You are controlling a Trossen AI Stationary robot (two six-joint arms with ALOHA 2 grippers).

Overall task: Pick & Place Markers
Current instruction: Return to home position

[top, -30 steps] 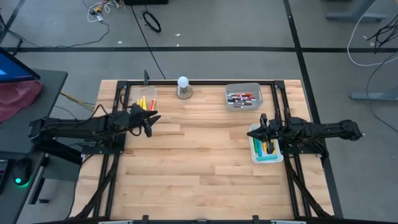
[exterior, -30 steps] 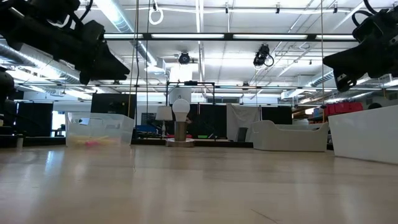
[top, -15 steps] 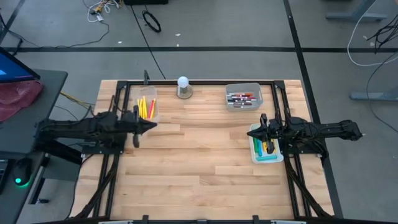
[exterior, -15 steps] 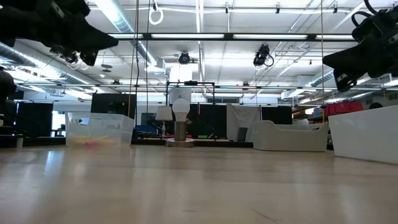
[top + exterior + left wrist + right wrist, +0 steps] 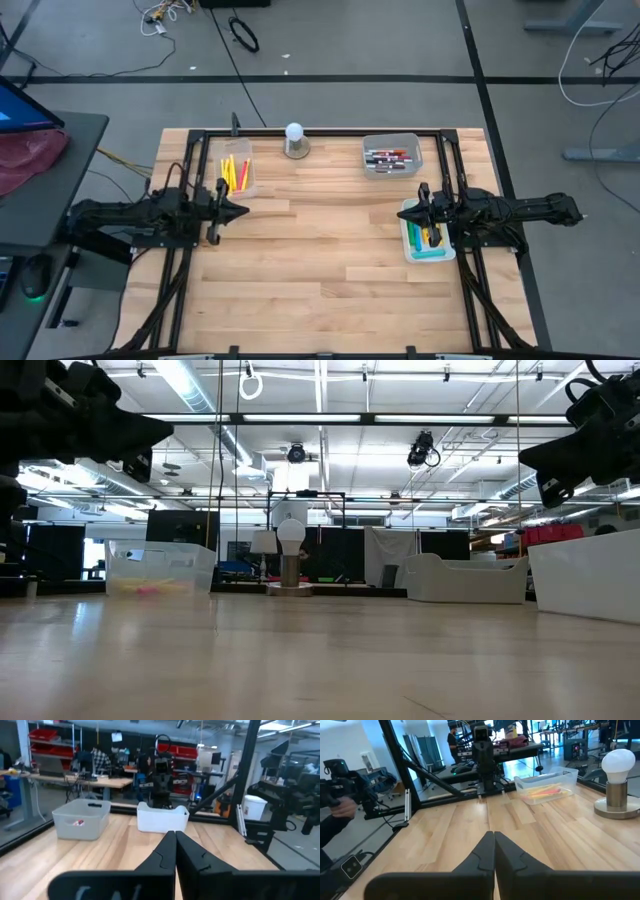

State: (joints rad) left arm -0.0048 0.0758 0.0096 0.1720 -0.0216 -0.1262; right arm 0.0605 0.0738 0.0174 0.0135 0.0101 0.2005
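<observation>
Markers lie sorted in three bins on the pale wooden counter (image 5: 320,270). Thin yellow and pink markers (image 5: 234,171) rest in the clear plastic bin (image 5: 250,172) near the far left corner. Red and dark-barrelled markers (image 5: 388,156) rest in the grey rectangular bin (image 5: 391,137) near the far right corner. Yellow and teal markers (image 5: 431,238) rest in the white rectangular bin (image 5: 410,250) against the right edge, about halfway along it.

The left end effector (image 5: 228,208) hovers just in from the left edge, beside the near end of the clear plastic bin and apart from it. Its two dark fingers (image 5: 167,855) are pressed together into a point and hold nothing; the left wrist view looks past them across the counter to the grey and white bins.

The right end effector (image 5: 420,203) hangs over the far end of the white rectangular bin. Its fingers (image 5: 489,852) are likewise closed tight and empty, pointing across the bare wood toward the clear plastic bin.

From counter height, the left arm (image 5: 80,420) and the right arm (image 5: 585,435) both sit well above the surface, touching nothing.

A white round-topped bulb on a grey base (image 5: 294,140) stands upright at the far edge, between the clear bin and the grey one.
</observation>
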